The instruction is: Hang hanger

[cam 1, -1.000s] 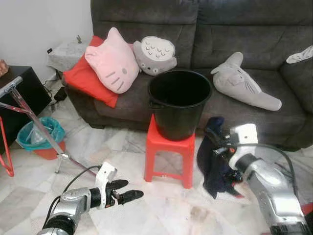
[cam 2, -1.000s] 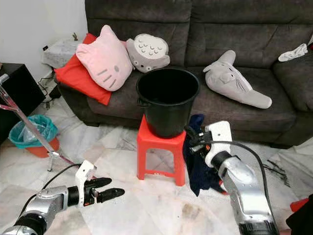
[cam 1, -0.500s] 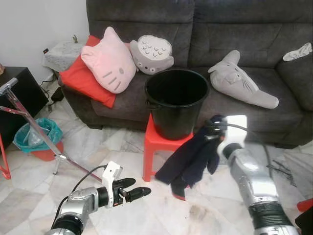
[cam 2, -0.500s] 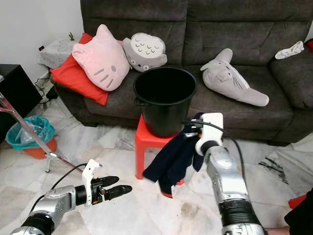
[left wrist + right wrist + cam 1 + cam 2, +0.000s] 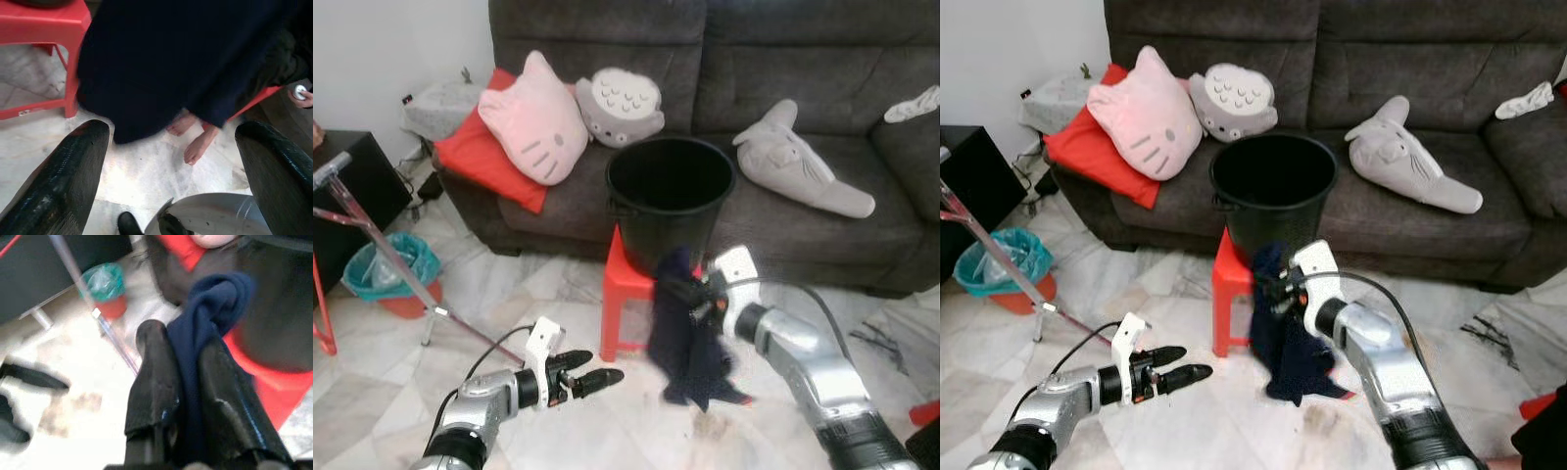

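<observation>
Ahead, in the left eye view, a navy garment (image 5: 688,333) was held pinched by the right gripper (image 5: 698,297) before the red stool (image 5: 625,284). From the left wrist view, the left gripper (image 5: 171,161) was seen spread, well above the floor, facing that garment.

The dark navy garment (image 5: 1285,338) is soft, matt cloth. The bucket (image 5: 671,201) and red stool (image 5: 625,284) look like smooth plastic. Polished marble floor (image 5: 558,294), glossy; sofa (image 5: 822,59) of coarse grey fabric.
</observation>
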Controlling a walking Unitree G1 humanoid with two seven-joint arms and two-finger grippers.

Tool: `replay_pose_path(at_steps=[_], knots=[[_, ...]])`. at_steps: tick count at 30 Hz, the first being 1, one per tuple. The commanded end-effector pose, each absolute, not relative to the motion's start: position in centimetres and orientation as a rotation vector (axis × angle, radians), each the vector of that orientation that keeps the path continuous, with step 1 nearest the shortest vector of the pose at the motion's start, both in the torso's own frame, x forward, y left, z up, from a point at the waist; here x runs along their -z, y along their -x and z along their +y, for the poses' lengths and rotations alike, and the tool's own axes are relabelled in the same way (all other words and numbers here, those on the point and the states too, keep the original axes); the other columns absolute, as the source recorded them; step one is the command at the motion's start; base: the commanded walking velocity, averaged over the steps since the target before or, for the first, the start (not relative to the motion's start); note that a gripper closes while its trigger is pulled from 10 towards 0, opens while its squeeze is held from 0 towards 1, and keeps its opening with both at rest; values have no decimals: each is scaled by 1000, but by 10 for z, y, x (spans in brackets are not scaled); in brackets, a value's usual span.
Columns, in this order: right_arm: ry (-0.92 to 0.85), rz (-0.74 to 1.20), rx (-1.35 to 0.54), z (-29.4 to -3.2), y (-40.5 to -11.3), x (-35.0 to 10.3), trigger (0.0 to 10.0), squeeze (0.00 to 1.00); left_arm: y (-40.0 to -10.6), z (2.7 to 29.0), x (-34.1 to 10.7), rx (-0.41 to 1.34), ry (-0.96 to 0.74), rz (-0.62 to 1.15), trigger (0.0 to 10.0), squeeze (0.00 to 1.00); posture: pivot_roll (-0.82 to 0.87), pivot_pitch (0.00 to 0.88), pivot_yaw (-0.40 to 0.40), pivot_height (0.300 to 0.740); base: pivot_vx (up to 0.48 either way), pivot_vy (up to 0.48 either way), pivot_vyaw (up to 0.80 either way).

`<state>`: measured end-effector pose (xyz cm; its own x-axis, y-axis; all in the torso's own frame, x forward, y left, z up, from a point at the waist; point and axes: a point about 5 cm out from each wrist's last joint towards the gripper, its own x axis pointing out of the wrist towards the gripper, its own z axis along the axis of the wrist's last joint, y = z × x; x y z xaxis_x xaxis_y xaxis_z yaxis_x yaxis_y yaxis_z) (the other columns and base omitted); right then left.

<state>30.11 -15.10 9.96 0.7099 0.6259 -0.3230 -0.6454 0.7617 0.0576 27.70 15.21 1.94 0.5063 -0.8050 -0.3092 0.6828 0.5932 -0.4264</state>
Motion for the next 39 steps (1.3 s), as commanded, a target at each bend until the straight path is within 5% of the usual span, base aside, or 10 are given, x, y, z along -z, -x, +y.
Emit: replay_pose_path(at_steps=[1, 13, 23, 39], knots=[[88, 319, -767, -154, -295, -108, 10000, 0, -281, 163, -23, 853, 216, 492, 10000, 0, -28, 34, 54, 740, 0, 0, 0], [159, 372, -1015, -187, -258, -115, 10000, 0, -279, 171, -32, 968, 290, 492, 10000, 0, -34, 32, 59, 740, 0, 0, 0], [127, 347, -1206, -189, -245, -129, 10000, 0, -266, 166, -40, 1164, 383, 505, 10000, 0, -29, 29, 59, 740, 0, 0, 0], [-16, 287, -1365, -168, -235, -134, 10000, 0, -265, 155, -45, 1232, 390, 475, 10000, 0, -30, 11, 59, 740, 0, 0, 0]])
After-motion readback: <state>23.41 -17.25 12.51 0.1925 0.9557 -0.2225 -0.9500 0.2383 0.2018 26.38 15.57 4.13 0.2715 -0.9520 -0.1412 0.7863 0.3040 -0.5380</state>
